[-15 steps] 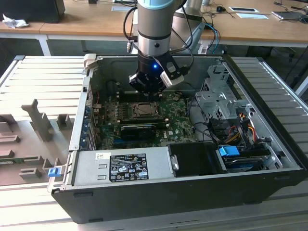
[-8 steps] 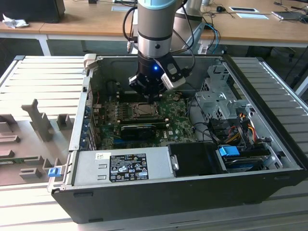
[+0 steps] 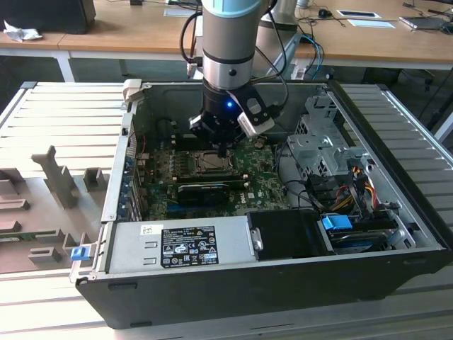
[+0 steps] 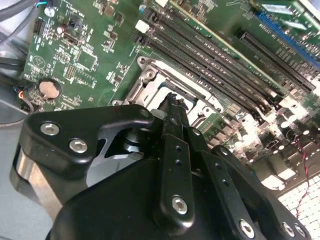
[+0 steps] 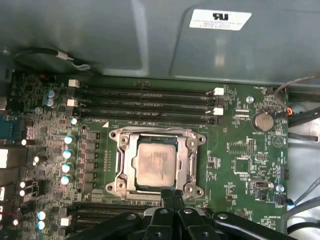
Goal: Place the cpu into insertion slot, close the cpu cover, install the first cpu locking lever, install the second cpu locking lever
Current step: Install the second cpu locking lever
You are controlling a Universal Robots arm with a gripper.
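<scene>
In the first wrist view the cpu [image 5: 156, 161], a pale silver square, lies flat in the insertion slot [image 5: 116, 186] on the green board. The cpu cover [image 5: 126, 162], a silver frame, lies down around the chip. My gripper [image 5: 172, 194] stands at the socket's edge with its two black fingers pressed together and nothing between them. In the second wrist view the shut gripper [image 4: 173, 106] points down at the socket's metal frame [image 4: 146, 85]. In the exterior view the gripper [image 3: 223, 150] hangs just over the socket [image 3: 204, 163] inside the open computer case.
Long black memory slots [image 5: 145, 102] run beside the socket, and a row of capacitors [image 5: 67, 160] stands on its other side. A coin cell [image 5: 262, 120] sits nearby. The case walls [image 3: 396, 198], a drive cage [image 3: 322, 152] and the power supply [image 3: 184, 244] surround the board.
</scene>
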